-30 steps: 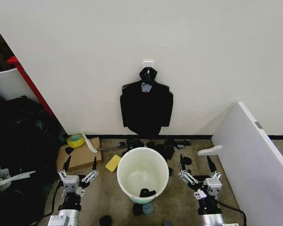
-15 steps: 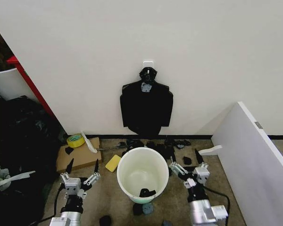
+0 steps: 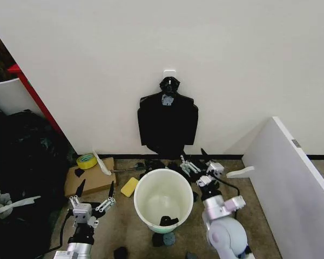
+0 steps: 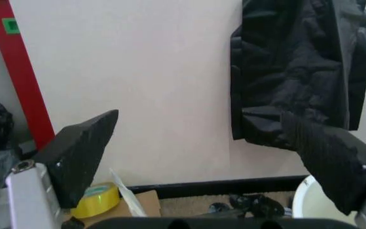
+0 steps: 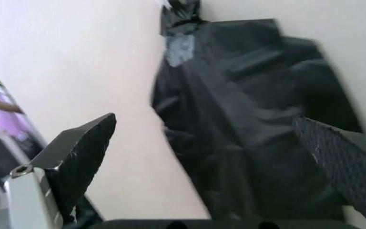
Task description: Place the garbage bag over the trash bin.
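with right gripper (image 3: 197, 163) spread empty, aimed at a slant at the hanging garbage bag's (image 3: 167, 127) middle above trash bin (image 3: 163, 208).

It looks like a bare test corner of a lab or workshop: a plain white wall (image 3: 232, 59) with black skirting, worn brown carpet (image 3: 124, 226), a flattened cardboard sheet (image 3: 92, 178) with a yellow tape roll (image 3: 86, 161), and a leaning white board (image 3: 291, 183).

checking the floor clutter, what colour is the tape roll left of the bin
Yellow, with a greenish inner ring: the tape roll shows best in the head view, on the cardboard.
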